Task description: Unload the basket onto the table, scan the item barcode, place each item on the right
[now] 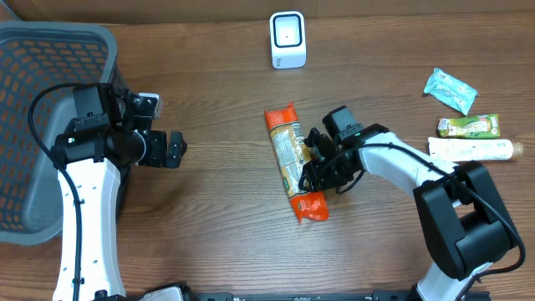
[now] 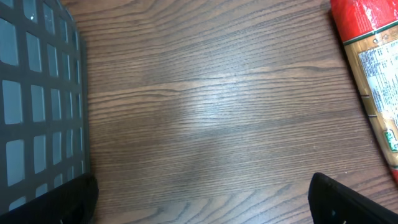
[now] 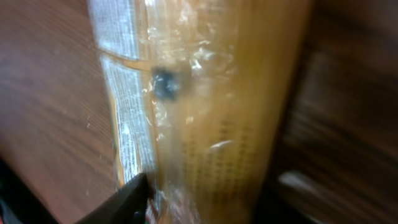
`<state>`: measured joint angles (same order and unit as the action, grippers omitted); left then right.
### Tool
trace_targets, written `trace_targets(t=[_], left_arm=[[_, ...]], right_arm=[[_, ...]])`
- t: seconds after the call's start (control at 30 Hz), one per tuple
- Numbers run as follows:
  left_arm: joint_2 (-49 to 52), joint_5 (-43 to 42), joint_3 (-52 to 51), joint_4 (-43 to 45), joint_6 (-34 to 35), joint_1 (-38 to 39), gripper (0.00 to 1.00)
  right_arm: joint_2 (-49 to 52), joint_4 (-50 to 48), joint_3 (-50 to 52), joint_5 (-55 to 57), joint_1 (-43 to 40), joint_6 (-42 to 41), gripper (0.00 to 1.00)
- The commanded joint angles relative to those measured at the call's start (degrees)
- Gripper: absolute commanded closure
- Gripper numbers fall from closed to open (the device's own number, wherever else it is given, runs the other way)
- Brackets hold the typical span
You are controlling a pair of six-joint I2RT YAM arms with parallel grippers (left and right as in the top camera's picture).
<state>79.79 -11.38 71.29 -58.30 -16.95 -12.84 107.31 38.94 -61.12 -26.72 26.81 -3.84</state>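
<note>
The item is a long orange and red snack packet (image 1: 290, 155) lying flat on the wooden table, its printed back panel facing up. My right gripper (image 1: 311, 171) reaches in from the right and is closing on the packet's lower half. In the right wrist view the packet (image 3: 211, 106) fills the space between the fingers of that gripper (image 3: 208, 199), with the left finger (image 3: 127, 199) pressed to its edge. My left gripper (image 1: 177, 149) hangs open over bare wood, away from the packet. The left wrist view shows this gripper (image 2: 202, 205) empty and the packet's end (image 2: 373, 68) at the far right. The white scanner (image 1: 287, 39) stands at the back.
A grey mesh basket (image 1: 50, 50) stands at the left edge, right beside my left arm. At the far right lie a teal packet (image 1: 450, 90), a green packet (image 1: 468, 126) and a white tube (image 1: 470, 150).
</note>
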Motion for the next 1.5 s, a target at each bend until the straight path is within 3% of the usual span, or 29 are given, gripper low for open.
trace_targets(t=[0.0, 0.17, 0.23, 0.27, 0.43, 0.77, 1.07, 1.43, 1.47], left_arm=[[0.24, -0.46, 0.96, 0.04, -1.07, 0.11, 0.00], [0.24, -0.46, 0.96, 0.04, -1.07, 0.11, 0.00], [0.26, -0.46, 0.96, 0.04, -1.07, 0.11, 0.00], [0.26, -0.46, 0.96, 0.04, -1.07, 0.11, 0.00], [0.24, -0.46, 0.96, 0.04, -1.07, 0.11, 0.01], [0.26, -0.46, 0.96, 0.04, -1.07, 0.11, 0.01], [0.26, -0.46, 0.96, 0.04, -1.07, 0.11, 0.00], [0.24, -0.46, 0.96, 0.04, -1.07, 0.11, 0.01], [0.26, -0.46, 0.96, 0.04, -1.07, 0.11, 0.00]], right_arm=[[0.17, -0.07, 2.56, 7.65, 2.47, -4.11, 0.64], [0.17, 0.11, 2.56, 6.86, 2.71, -4.13, 0.83], [0.17, 0.15, 2.27, 6.08, 2.32, -4.09, 0.96], [0.15, 0.44, 1.79, 5.86, 1.92, -4.09, 0.96], [-0.44, 7.17, -5.20, 9.79, 0.39, -4.44, 0.96], [-1.70, 22.08, -14.91, 54.86, 10.69, -22.91, 0.96], [1.16, 16.39, -9.77, 55.84, 20.94, -21.22, 0.96], [4.37, 17.79, -9.84, 59.58, 27.76, -18.47, 0.92], [4.37, 18.16, -9.84, 59.45, 28.68, -18.47, 0.88]])
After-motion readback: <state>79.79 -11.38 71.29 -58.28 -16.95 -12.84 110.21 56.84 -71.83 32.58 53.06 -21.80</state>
